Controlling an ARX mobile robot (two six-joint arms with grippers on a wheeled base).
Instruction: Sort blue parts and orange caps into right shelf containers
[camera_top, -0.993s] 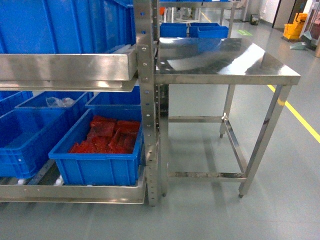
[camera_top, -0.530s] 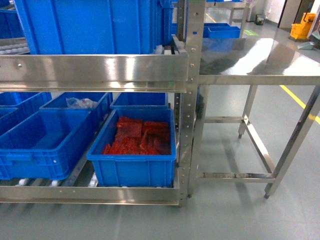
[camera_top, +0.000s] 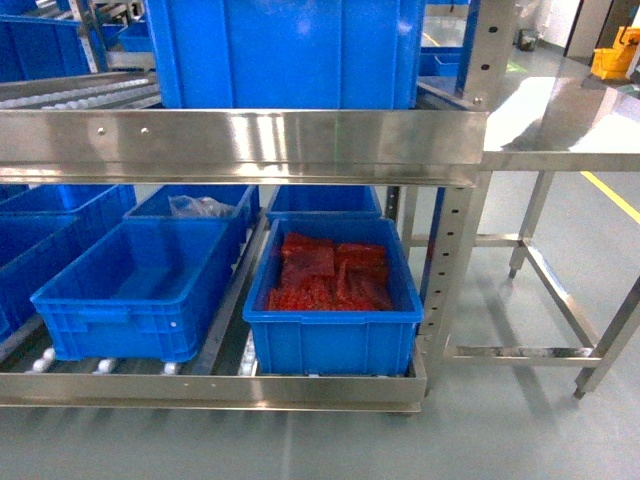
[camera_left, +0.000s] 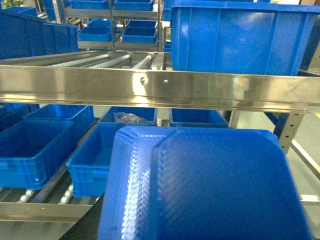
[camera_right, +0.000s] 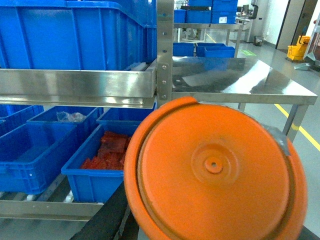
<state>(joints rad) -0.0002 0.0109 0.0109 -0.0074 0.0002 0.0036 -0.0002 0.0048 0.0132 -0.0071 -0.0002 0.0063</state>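
Two loads fill your wrist views: a blue part (camera_left: 210, 185) blocks the left one, an orange cap (camera_right: 215, 172) the right. You cannot tell how either claw stands, since neither shows; each piece sits so close to its camera that it is probably held. Ahead, the steel rack (camera_top: 240, 145) carries blue crates (camera_top: 330, 330); the right-hand lower crate holds red pieces (camera_top: 330, 275), its neighbour (camera_top: 140, 295) looks bare. Judging by this, sorting is under way, with both pieces yet to be dropped.
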